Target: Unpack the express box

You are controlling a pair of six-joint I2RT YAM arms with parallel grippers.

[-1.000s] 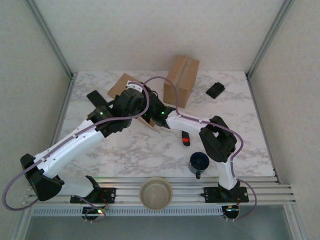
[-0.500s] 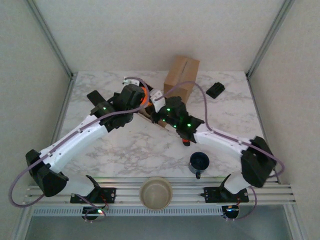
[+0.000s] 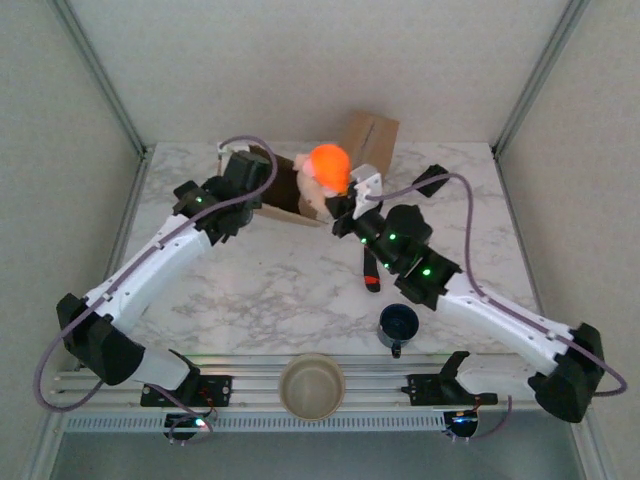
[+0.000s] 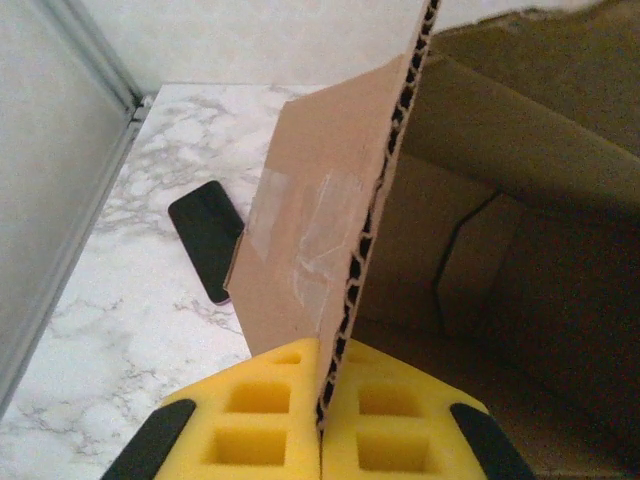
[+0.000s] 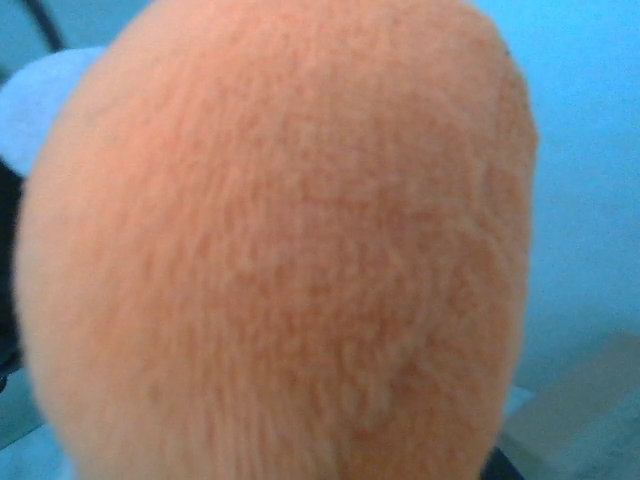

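A second ago both arms were bunched low over the carton and nothing orange could be seen. Now the right arm has stretched out and a plush toy (image 3: pixel 328 168) has come up out of the express box (image 3: pixel 272 203), while the left arm has shifted to the box's far-left edge.

The toy has a round, bright orange head of short, fuzzy pile with a paler body beneath it. The box is plain brown corrugated card, and the wavy fluting is clear along the cut edge of its flap (image 4: pixel 330 240), which carries a patch of clear tape. The table (image 3: pixel 300 290) is white marble-patterned with grey veins.

The left gripper (image 4: pixel 322 420) has its yellow foam pads (image 4: pixel 262 418) pressed together on that flap, holding it upright. The right gripper (image 3: pixel 340 206) is closed nearly all the way on the toy's lower part, carrying it in the air above the box's right end, just left of a second, upright carton (image 3: pixel 372 138).

A black phone (image 4: pixel 208 240) lies flat on the table left of the box. A dark blue mug (image 3: pixel 398 324) and a pale bowl (image 3: pixel 312 386) sit near the arm bases.
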